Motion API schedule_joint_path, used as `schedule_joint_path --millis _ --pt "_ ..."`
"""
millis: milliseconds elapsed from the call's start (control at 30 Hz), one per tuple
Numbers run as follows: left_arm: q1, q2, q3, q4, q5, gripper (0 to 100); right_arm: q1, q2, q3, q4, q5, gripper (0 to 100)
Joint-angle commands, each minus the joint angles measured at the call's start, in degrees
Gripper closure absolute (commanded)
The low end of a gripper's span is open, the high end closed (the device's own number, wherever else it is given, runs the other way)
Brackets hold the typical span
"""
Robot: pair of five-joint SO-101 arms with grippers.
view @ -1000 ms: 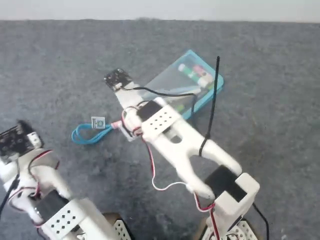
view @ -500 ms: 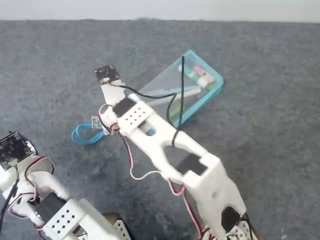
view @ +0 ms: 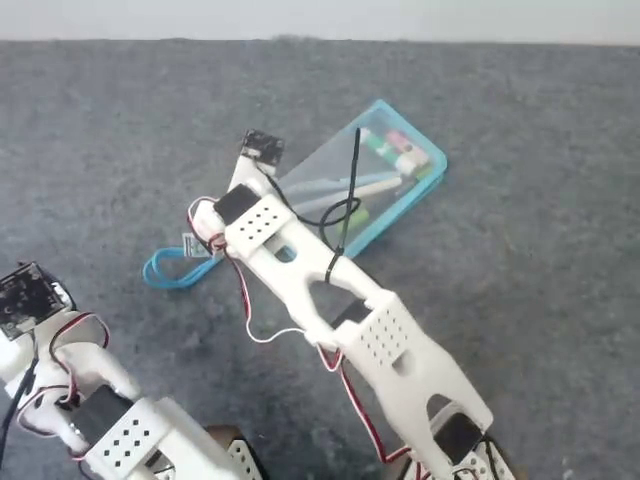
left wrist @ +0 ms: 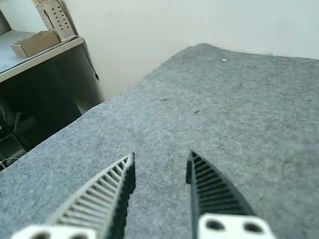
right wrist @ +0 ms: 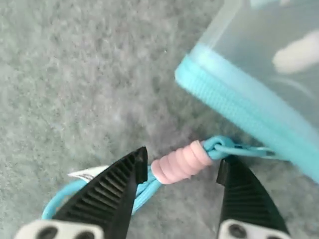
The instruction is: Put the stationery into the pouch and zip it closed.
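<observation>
L gripper (left wrist: 162, 158): jaws released and spread, nothing btwn them; bare grey mat (left wrist: 239, 109) under and ahead of the tips.
R gripper (right wrist: 182, 158): jaws also released, set wide, 1 finger each side of the pink bead; no contact w/ it that I can see.
Pink bead (right wrist: 178, 162): ribbed, lying right btwn the R jaws, threaded on the teal cord.
Teal cord (right wrist: 62, 205): runs from the bead under 1 R finger, then loops out on the mat.
White tag (right wrist: 85, 173): on the cord, at that same finger's tip.
Zip pull (right wrist: 235, 147): just past the bead by the other finger's tip; links cord to pouch.
Pouch (right wrist: 259, 69): clear walls, teal edging, flat on the mat just beyond the R jaw tips, 1 corner nearest them. Can't tell if the zip is fully shut.
Stationery (view: 398, 152): inside the pouch, spread along it, pens reaching toward the end near the R jaws.
</observation>
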Motion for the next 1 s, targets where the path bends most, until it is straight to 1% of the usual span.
schedule_joint_path --millis 0,200,267,367,433,533,633,733,800,900,933,967 --pt "-0.1 0.5 -0.9 0.0 -0.4 84 2.7 0.8 -3.0 0.9 -0.5 76.8" --pt "-0.1 0.5 -1.1 -0.1 -0.4 84 2.9 3.7 -3.1 5.8 -0.1 77.9" --pt "-0.2 0.5 -1.5 0.1 -0.4 84 3.0 4.2 -3.2 6.8 0.4 82.9" --pt "-0.1 0.5 -2.3 0.2 -0.4 84 3.4 4.1 -3.2 7.6 6.2 93.1" --pt "-0.1 0.5 -2.9 0.2 -0.4 84 3.5 4.5 -3.2 7.8 8.3 98.0" --pt "-0.1 0.5 -3.5 0.2 -0.4 84 3.5 5.1 -3.0 9.1 9.1 99.3" --pt "-0.1 0.5 -3.5 0.2 -0.4 84 3.6 4.3 -5.3 15.3 12.3 99.3" --pt "1.8 0.5 -3.5 0.3 -0.3 84 5.9 2.1 -10.8 25.7 20.2 99.3" --pt "3.6 0.5 -3.2 0.5 -0.4 84 8.6 0.8 -14.5 32.0 28.4 99.3" --pt "7.2 0.5 -3.6 4.0 -0.7 84 13.3 -3.0 -13.5 32.7 45.8 99.3" --pt "8.4 0.5 -3.7 5.4 -0.8 84 15.0 -5.1 -12.0 32.6 49.1 99.3" --pt "9.6 0.5 -3.8 6.9 -1.5 84 16.2 -7.4 -10.5 32.5 50.3 99.3"
